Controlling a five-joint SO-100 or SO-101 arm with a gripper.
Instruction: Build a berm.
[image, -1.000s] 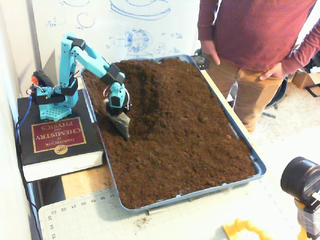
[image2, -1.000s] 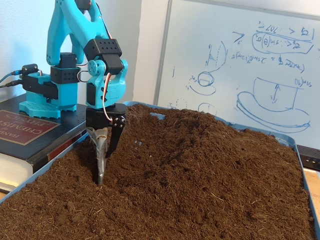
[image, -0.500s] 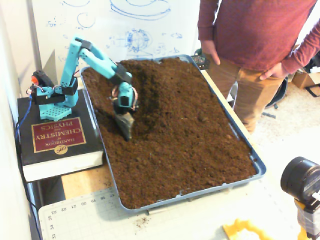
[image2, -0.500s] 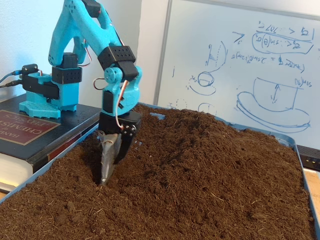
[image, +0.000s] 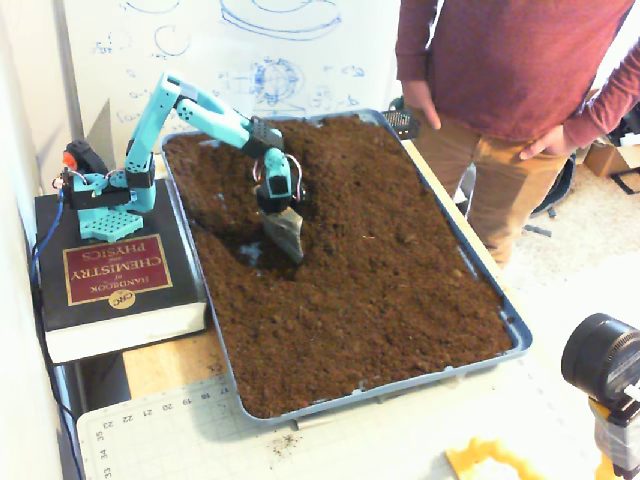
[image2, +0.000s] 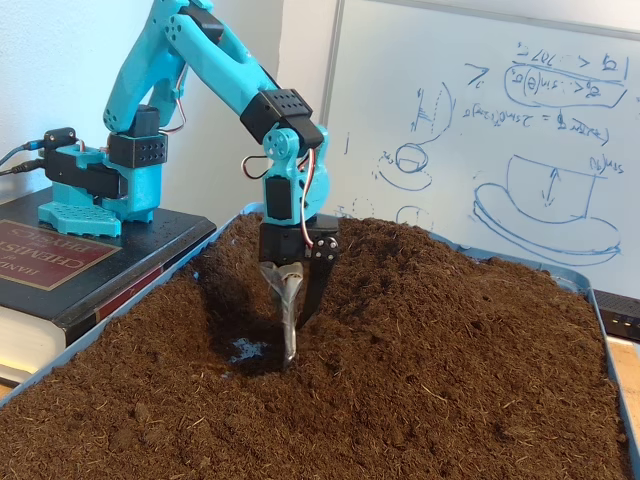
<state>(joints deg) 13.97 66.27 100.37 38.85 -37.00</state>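
In a fixed view from high up, a blue tray (image: 519, 335) full of brown soil sits on the table. The blue arm (image: 205, 105) stands on a big black book (image: 115, 280) to the left of the tray and reaches out over the soil. Its gripper (image: 285, 232) points down into the dirt, with a gray scoop on it. You cannot tell from here if the fingers are apart or together. Just left of the scoop is a dark hole with a bit of blue tray floor showing. The berm (image: 345, 175) is the raised dirt behind and to the right of the gripper. A person (image: 510, 80) in a red shirt stands past the far right side of the tray. A black camera (image: 603, 362) sits at the bottom right.

In a fixed view from low down, the gripper (image2: 292, 335) has its tip stuck in the soil, fingers a little apart. The berm (image2: 440, 290) rises to its right. A whiteboard (image2: 500, 130) with blue drawings stands behind.
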